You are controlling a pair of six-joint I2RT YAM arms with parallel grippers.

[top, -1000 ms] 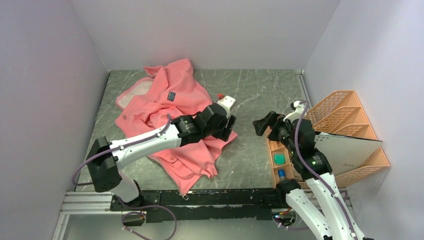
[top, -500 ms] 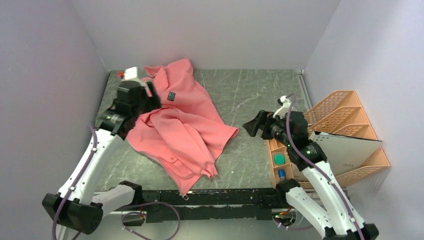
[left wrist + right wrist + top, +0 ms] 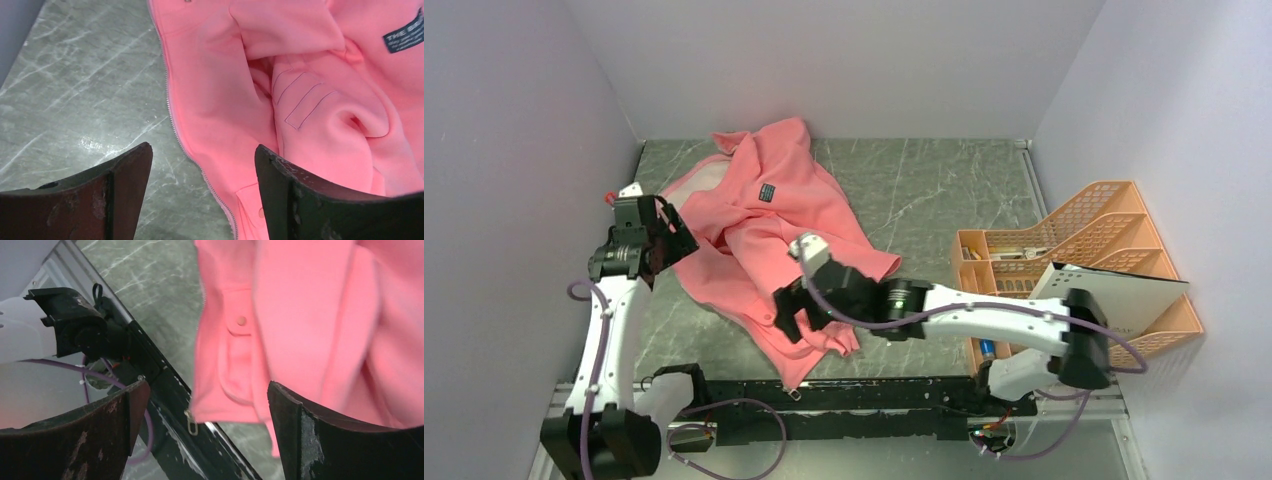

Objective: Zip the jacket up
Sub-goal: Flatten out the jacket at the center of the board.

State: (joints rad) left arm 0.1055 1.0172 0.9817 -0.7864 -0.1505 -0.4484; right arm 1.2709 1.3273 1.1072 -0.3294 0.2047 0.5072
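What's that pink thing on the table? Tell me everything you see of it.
A salmon-pink jacket of soft fleecy cloth, lying crumpled and unzipped on the grey marbled table. It shows a dark label, a snap-buttoned pocket flap, zipper teeth along one edge and a metal pull at the near hem. Nothing grips it.

A small dark label point(image 3: 404, 37) sewn on the pink jacket point(image 3: 310, 100) carries white capitals beginning "THE BE". The rest runs off the frame, and the finer lines beneath are too small to read. It lies ahead of my left claw point(image 3: 203, 149), off to its right. Well apart from my right claw point(image 3: 204, 390), a faint grey mark on the white board point(image 3: 1114, 300) in the orange rack point(image 3: 1124, 225) is illegible.
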